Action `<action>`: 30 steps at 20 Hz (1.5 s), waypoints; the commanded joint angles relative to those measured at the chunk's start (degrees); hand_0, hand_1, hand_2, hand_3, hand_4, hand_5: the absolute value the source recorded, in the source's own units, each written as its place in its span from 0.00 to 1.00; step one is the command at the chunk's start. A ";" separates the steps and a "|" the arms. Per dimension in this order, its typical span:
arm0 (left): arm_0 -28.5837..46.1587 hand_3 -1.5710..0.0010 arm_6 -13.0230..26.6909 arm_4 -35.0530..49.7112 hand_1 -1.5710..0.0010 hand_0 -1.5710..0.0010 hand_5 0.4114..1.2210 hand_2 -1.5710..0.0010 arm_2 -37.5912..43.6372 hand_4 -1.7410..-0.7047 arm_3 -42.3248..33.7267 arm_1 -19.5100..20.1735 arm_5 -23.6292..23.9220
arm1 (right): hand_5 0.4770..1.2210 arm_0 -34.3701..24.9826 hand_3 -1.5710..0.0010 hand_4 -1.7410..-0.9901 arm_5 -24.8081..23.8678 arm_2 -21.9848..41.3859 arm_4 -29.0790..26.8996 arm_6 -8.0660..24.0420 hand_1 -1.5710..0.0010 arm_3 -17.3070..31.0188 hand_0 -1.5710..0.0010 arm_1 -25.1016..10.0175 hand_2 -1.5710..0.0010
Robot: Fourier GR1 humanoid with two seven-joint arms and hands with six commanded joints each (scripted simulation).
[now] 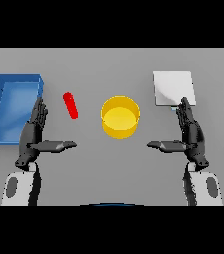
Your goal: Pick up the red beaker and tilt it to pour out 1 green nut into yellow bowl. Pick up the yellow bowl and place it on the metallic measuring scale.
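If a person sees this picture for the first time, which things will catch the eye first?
Probably the yellow bowl at the table's centre, with the small red beaker standing to its left. Next, the blue tray at far left and the metallic scale at right, above the open right hand.

**A bare test bench, lab-style**

Here we're looking down on a plain grey table, a lab or test bench by every sign. A yellow bowl sits mid-table. Right of it lies a flat metallic measuring scale, left of it a slim red beaker, farther left a blue bin.
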 commanded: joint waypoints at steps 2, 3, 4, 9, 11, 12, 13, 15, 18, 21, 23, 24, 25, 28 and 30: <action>0.04 1.00 0.00 -0.21 1.00 1.00 0.30 1.00 -0.29 0.52 -0.06 -0.30 0.19 | 0.27 -0.22 1.00 0.66 -0.14 0.04 0.06 0.13 1.00 0.14 1.00 0.09 1.00; 0.08 1.00 0.01 -0.40 1.00 1.00 0.30 1.00 -0.49 0.52 -0.12 -0.51 0.31 | 0.27 -0.37 1.00 0.66 -0.20 0.06 0.12 0.20 1.00 0.25 1.00 0.15 1.00; 0.13 1.00 0.02 -0.61 1.00 1.00 0.30 1.00 -0.70 0.52 -0.18 -0.73 0.45 | 0.27 -0.53 1.00 0.66 -0.27 0.08 0.18 0.25 1.00 0.37 1.00 0.21 1.00; 3.85 1.00 0.63 -7.22 1.00 1.00 0.30 1.00 -5.73 0.51 -6.40 1.69 0.46 | 0.27 3.56 1.00 0.67 -3.01 5.81 12.71 -6.20 1.00 -4.51 1.00 -3.51 1.00; 5.14 1.00 2.44 -8.79 1.00 1.00 0.30 1.00 -7.01 0.50 -8.13 1.81 0.68 | 0.27 4.97 1.00 0.67 -3.26 7.12 15.08 -5.40 1.00 -6.56 1.00 -4.18 1.00; 4.85 1.00 3.48 -8.74 1.00 1.00 0.31 1.00 -6.97 0.50 -8.69 2.05 0.62 | 0.27 5.30 1.00 0.67 -3.47 7.13 15.41 -5.10 1.00 -6.91 1.00 -4.29 1.00; 5.40 1.00 2.88 -9.11 1.00 1.00 0.31 1.00 -7.59 0.50 -8.73 2.12 0.19 | 0.27 4.81 1.00 0.67 -3.08 6.81 14.77 -4.58 1.00 -6.48 1.00 -4.40 1.00; 4.69 1.00 3.90 -9.26 1.00 1.00 0.32 1.00 -7.82 0.48 -8.47 2.44 -0.29 | 0.27 5.57 1.00 0.65 -2.87 7.73 14.93 -5.39 1.00 -7.44 1.00 -3.71 1.00; 1.00 1.00 4.39 -8.41 1.00 1.00 0.36 1.00 -6.88 0.42 -3.85 2.30 -1.13 | 0.27 4.71 1.00 0.62 -1.65 6.74 12.53 -4.87 1.00 -7.09 1.00 -3.76 1.00; -3.01 1.00 3.16 -8.73 1.00 1.00 0.40 1.00 -6.28 0.36 1.19 1.69 -0.99 | 0.27 4.75 1.00 0.59 -1.16 6.07 11.34 -5.52 1.00 -7.29 1.00 -4.05 1.00; -6.21 1.00 3.31 -9.22 1.00 1.00 0.41 1.00 -5.19 0.35 5.17 1.84 -0.32 | 0.27 6.12 1.00 0.58 -0.98 6.48 11.37 -6.74 1.00 -7.66 1.00 -3.76 1.00; -7.58 1.00 3.28 -9.02 1.00 1.00 0.41 1.00 -4.43 0.35 7.09 2.02 -0.24 | 0.27 5.89 1.00 0.57 -1.22 6.58 11.46 -6.02 1.00 -8.19 1.00 -3.51 1.00; -8.48 1.00 3.03 -9.40 1.00 1.00 0.40 1.00 -4.18 0.35 8.99 1.88 0.14 | 0.28 5.60 1.00 0.56 -1.20 6.58 11.31 -5.60 1.00 -7.77 1.00 -3.28 1.00; -12.32 1.00 1.83 -9.09 1.00 1.00 0.38 1.00 -2.69 0.38 14.87 1.23 0.72 | 0.28 6.20 1.00 0.54 -0.92 5.97 10.52 -5.56 1.00 -7.98 1.00 -3.64 1.00; -14.87 1.00 1.32 -8.65 1.00 1.00 0.38 1.00 -1.48 0.39 18.37 1.36 0.69 | 0.28 5.31 1.00 0.53 -0.99 5.70 10.55 -4.94 1.00 -7.42 1.00 -3.86 1.00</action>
